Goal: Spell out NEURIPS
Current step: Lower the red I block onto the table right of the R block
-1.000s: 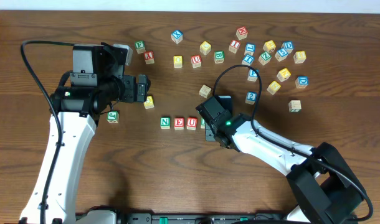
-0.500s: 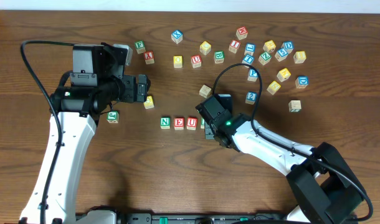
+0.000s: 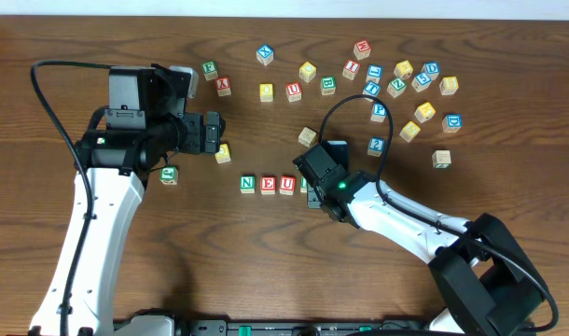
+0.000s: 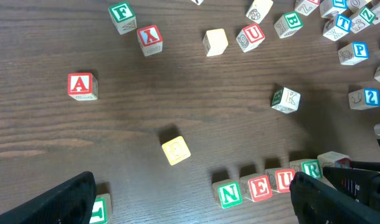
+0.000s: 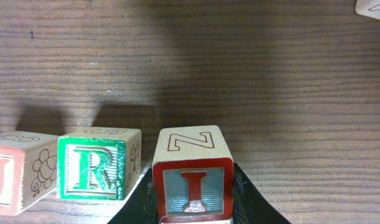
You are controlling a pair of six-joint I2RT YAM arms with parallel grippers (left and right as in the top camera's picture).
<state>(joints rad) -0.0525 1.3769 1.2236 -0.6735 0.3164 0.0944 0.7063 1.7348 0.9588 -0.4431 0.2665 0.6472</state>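
A row of blocks N (image 3: 247, 184), E (image 3: 268, 185), U (image 3: 286, 184) lies mid-table. A green R block (image 5: 98, 164) sits at the row's right end; the left wrist view shows N (image 4: 228, 194), E (image 4: 259, 188), U (image 4: 283, 180), R (image 4: 311, 168). My right gripper (image 3: 320, 191) is shut on a red I block (image 5: 193, 184), held just right of the R. My left gripper (image 3: 213, 133) is open and empty above the table, left of the row, its fingers at the bottom corners of its wrist view.
Several loose letter blocks lie scattered at the back right, among them a blue P (image 3: 379, 112) and a red U (image 3: 293, 91). A yellow block (image 4: 175, 150), a red A (image 4: 81, 85) and a green block (image 3: 169, 175) lie near the left arm.
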